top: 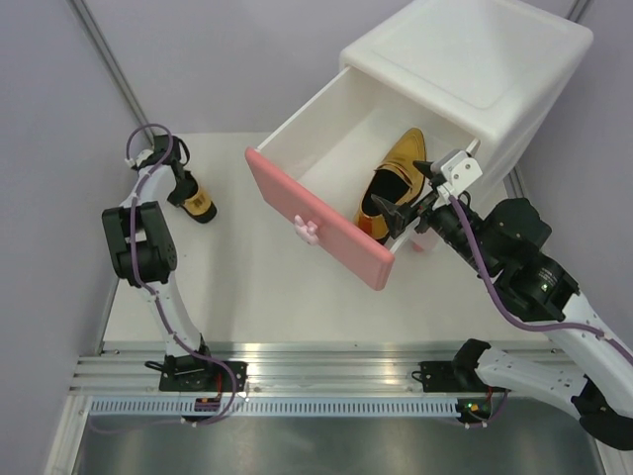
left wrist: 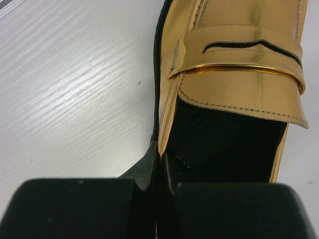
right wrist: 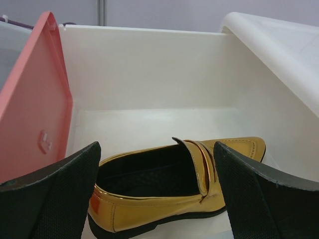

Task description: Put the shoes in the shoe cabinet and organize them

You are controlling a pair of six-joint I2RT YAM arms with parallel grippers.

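One gold shoe lies on the white table at the far left. My left gripper is shut on it, and the left wrist view shows the fingers pinching the side wall of this shoe beside its dark opening; the left gripper hides the heel. The white shoe cabinet stands at the back right with its top drawer pulled out, pink front toward me. A second gold shoe lies inside that drawer. My right gripper hangs open just above the shoe in the drawer; the right gripper holds nothing.
The right gripper reaches in over the drawer's right side wall. A bunny knob sticks out of the drawer front. An aluminium rail runs along the table's near edge, and a grey pole stands back left.
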